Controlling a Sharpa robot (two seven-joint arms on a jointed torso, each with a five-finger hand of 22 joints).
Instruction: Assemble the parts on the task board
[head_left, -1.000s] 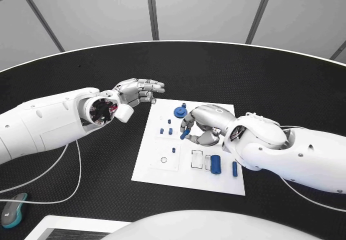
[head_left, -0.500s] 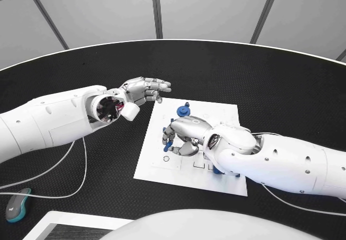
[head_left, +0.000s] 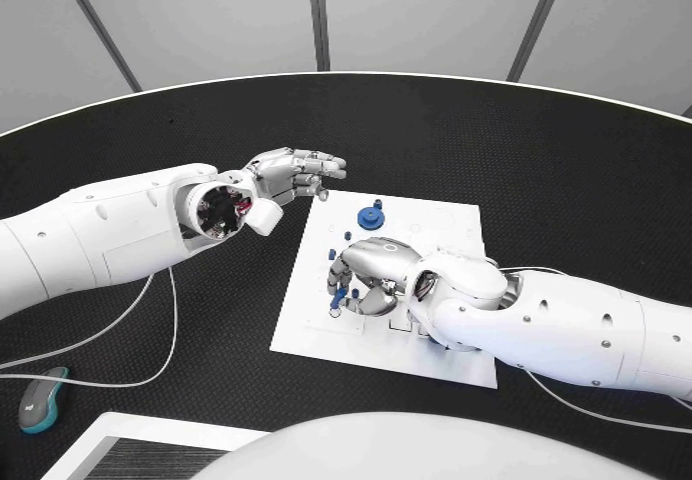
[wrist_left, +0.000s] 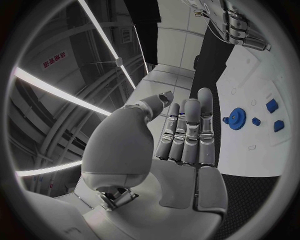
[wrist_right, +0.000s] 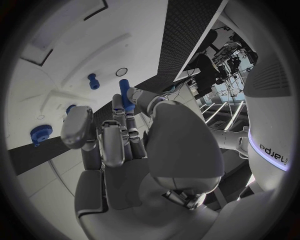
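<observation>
I see my right robot hand (head_left: 372, 272) low over the middle of the task board (head_left: 433, 222), and it pinches a small blue peg (wrist_right: 124, 93) between thumb and fingertip; the peg points down, near a small round hole (wrist_right: 121, 72) in the board. My left robot hand (head_left: 296, 175) hangs above the tabletop (head_left: 476, 130) just beside the board's far left corner, fingers straight and close together, holding nothing. A blue gear (head_left: 372, 215) stands on the board near its far edge. Some small blue pegs (wrist_left: 271, 105) sit in the board near the gear. A teal object (head_left: 39, 400) lies at the near left edge of the tabletop.
</observation>
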